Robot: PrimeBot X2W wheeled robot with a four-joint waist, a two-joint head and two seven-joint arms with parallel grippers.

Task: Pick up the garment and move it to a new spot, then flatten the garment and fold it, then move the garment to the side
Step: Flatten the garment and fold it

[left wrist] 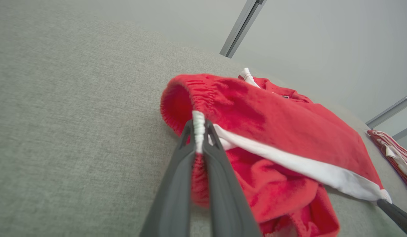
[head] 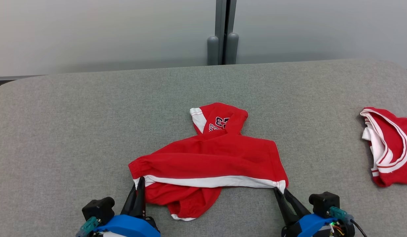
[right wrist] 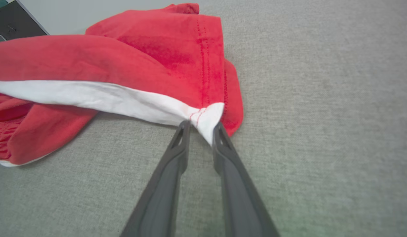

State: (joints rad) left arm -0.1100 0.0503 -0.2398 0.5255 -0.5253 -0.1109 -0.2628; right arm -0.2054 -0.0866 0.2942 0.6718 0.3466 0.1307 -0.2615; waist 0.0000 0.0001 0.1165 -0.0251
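Head view: the red garment (head: pixel 210 158) lies crumpled on the grey surface (head: pixel 74 131), ahead of both pincers and spanning the space between them. Its white band (head: pixel 216 181) runs from the left pincer (head: pixel 141 180) across to the right pincer (head: pixel 280 191). A second red garment (head: pixel 391 148) lies well apart, beyond the right pincer's outer side.

Left wrist view: the left pincer (left wrist: pixel 199 126) is clamped together on the gathered white end of the band. The red cloth bunches just beyond and to the inner side of its tips.

Right wrist view: the right pincer (right wrist: pixel 201 128) has its fingers a little apart, with the white corner of the band lying between the tips. I cannot tell whether it is truly pinched. The rest of the garment spreads away from that corner, on the left of this view.
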